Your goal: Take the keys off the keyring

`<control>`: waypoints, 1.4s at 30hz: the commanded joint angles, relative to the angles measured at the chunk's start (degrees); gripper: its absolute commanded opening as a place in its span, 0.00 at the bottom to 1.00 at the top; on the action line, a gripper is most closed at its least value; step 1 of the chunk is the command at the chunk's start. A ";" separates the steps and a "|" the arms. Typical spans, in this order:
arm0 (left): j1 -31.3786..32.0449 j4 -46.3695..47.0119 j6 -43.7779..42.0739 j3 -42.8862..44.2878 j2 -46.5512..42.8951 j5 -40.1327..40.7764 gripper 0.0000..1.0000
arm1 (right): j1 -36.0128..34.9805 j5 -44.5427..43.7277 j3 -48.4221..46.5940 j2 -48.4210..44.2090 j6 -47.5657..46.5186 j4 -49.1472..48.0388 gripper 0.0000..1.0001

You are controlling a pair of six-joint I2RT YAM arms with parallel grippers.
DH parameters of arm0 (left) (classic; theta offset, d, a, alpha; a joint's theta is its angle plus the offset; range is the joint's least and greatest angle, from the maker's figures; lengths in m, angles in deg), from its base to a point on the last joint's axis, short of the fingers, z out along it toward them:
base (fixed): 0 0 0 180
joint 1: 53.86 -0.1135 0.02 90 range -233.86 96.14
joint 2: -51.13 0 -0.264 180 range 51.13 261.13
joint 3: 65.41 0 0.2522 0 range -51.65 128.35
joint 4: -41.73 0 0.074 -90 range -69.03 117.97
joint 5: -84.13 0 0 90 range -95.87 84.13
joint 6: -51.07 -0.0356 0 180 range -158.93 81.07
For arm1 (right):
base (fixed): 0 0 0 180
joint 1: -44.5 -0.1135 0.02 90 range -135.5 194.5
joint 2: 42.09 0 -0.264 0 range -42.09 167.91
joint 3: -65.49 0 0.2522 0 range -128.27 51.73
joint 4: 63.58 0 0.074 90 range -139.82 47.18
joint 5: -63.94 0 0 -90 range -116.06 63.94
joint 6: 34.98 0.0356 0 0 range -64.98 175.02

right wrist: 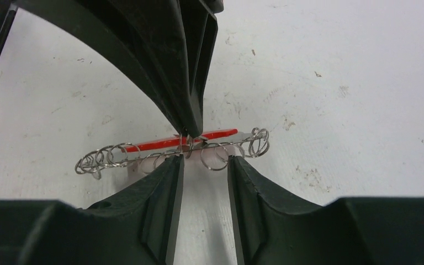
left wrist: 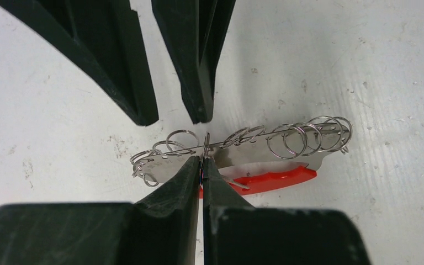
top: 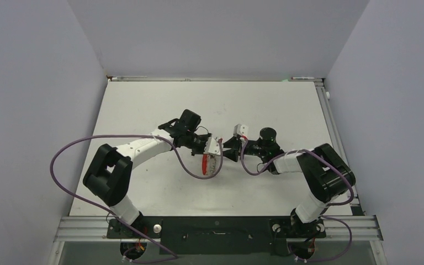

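Two grippers meet at the middle of the table, and the step in hand looks like steadying the bunch so that one key can be worked free. The left gripper is pinched tight on the keyring, gripping one of the small metal rings on its edge just beside the red curved piece. The bunch sits low over the table; whether it touches, I cannot tell. The flat silver metal is one long plate with many small loops along its edge. The right gripper has its fingers narrowly parted, straddling the loops and holding nothing. Next, I judge, it must close on a single key and draw it along its loop, which calls for fine aim
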 commanded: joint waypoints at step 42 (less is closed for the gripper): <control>0.64 5.38 14.93 3.46 -4.57 -5.40 0.00 | -5.62 -13.94 -7.05 -32.09 -23.18 39.56 0.82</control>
